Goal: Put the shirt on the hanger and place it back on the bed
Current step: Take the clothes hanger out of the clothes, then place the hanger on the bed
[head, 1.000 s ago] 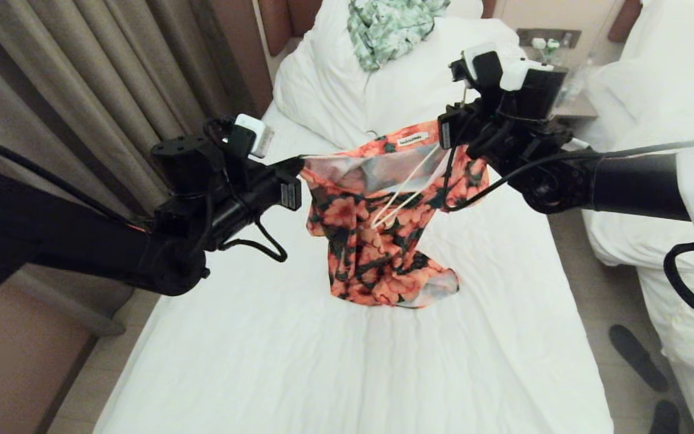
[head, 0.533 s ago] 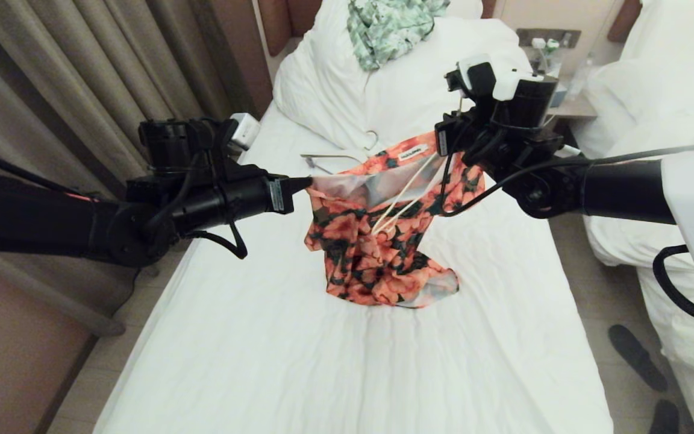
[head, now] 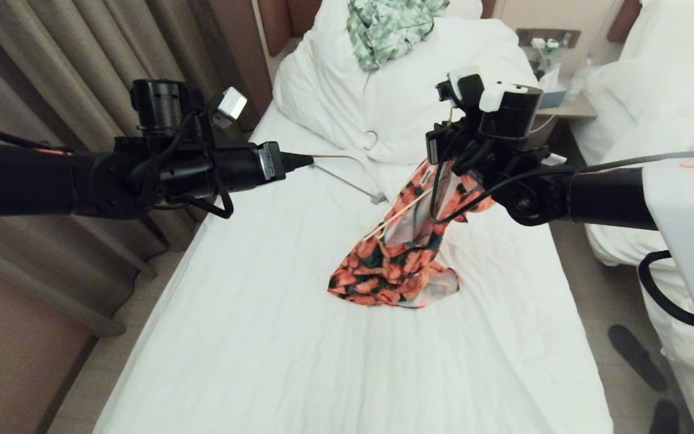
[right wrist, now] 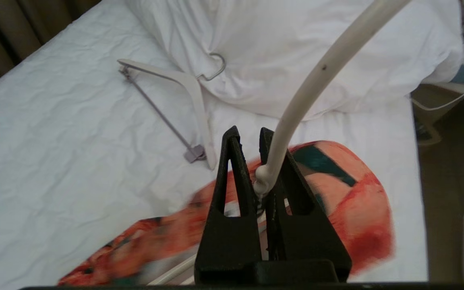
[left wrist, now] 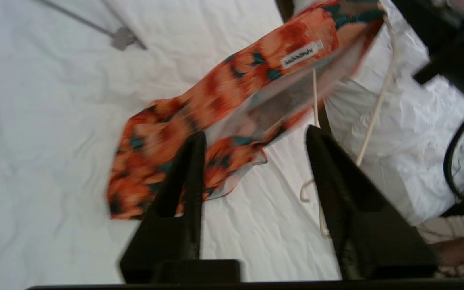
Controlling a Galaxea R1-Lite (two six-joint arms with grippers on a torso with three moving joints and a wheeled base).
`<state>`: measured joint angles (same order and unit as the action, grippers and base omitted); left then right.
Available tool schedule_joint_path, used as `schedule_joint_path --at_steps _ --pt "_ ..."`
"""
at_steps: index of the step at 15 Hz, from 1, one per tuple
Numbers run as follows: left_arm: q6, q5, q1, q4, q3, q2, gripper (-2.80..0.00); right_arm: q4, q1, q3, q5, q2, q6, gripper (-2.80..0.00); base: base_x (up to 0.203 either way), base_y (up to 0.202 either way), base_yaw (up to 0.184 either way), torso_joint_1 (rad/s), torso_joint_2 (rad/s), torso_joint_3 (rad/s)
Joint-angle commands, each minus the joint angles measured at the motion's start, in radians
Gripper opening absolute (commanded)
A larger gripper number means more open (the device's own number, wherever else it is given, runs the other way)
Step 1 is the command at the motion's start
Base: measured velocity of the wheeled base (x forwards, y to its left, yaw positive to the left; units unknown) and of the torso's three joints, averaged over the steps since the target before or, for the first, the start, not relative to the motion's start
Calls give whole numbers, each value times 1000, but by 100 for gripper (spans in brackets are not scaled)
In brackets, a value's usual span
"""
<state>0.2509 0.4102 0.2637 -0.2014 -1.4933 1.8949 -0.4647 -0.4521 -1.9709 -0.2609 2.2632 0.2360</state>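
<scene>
Shirt (head: 404, 253) hangs from the wire hanger (right wrist: 312, 86) at centre frame, its hem on the bed (head: 262, 349). My right gripper (right wrist: 256, 177) clamps the hanger neck; my left gripper (left wrist: 252, 149), centre left, is released. Next I must regrasp the collar and thread the free shoulder.

Orange-flowered shirt (head: 404, 256), cream hanger (right wrist: 316, 76), white bed (head: 262, 337), black claws.

Thin cloth shirt (head: 401, 259) — smooth sheet (head: 299, 337)
</scene>
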Motion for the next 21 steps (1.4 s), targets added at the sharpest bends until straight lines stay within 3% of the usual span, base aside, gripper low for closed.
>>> schedule_joint_path --at_steps 1,2,5,8,11,13,16,21 --pt "34 -2 -26 99 -102 51 0 -2 -4 0 -1 15 -14 -280 0 0 0 0 0 0" --pt "41 -7 -44 116 -124 70 -280 0 -6 0 -1 23 -46 -280 0 0 0 0 0 0" --pt "46 -37 -81 120 -172 99 -280 14 -16 0 1 48 -190 -280 0 0 0 0 0 0" --pt "54 -142 -95 120 -220 106 -280 59 -20 0 1 91 -378 -280 0 0 0 0 0 0" --pt "56 -181 -103 117 -236 107 -280 108 -12 9 -6 102 -438 -280 0 0 0 0 0 0" --pt "54 -196 -102 117 -237 105 -280 190 -3 13 -26 101 -388 -280 0 0 0 0 0 0" --pt "54 -217 -95 119 -236 102 -280 293 23 3 -30 135 -210 -280 0 0 0 0 0 0" --pt "54 -262 -86 111 -239 99 -280 199 32 -9 -42 283 9 -280 0 0 0 0 0 0"
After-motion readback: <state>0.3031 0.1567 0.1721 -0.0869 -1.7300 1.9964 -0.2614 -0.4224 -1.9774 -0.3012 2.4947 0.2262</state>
